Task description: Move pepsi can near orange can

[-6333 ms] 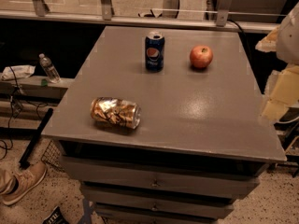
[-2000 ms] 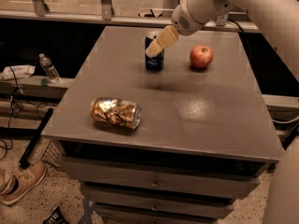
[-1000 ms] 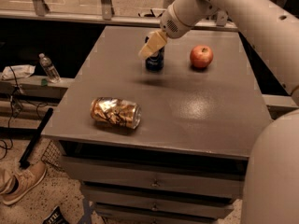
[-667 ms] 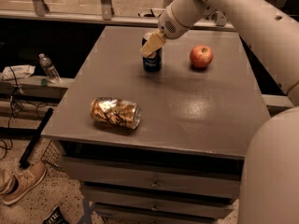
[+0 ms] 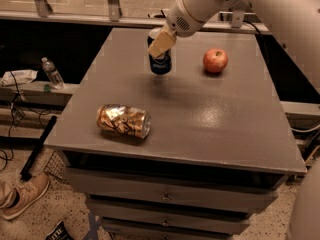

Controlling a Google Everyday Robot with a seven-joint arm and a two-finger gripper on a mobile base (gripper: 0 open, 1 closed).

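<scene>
A grey tabletop seen from above and in front. The pepsi can stands upright near the far edge, left of centre. The gripper sits at the can's upper half. Its fingers are narrowed onto the can, and one tan finger lies slanted across the front and hides part of the label. Whether the can's base rests on the tabletop or is just off it cannot be told.

The orange can lies on its side near the front left edge, well apart from the pepsi can. A red apple sits to the right of the pepsi can, near but not touching it.

The white arm enters from the upper right. It slopes down and leftward to the gripper, with the wrist angled so the fingers point down at the can.

The step in hand appears to be the grasp, with the carry not yet begun. The next move likely calls for lifting the can clear. It would then travel toward the camera and slightly left, and be set upright just beside the orange can without knocking it, since a can on its side may roll.
</scene>
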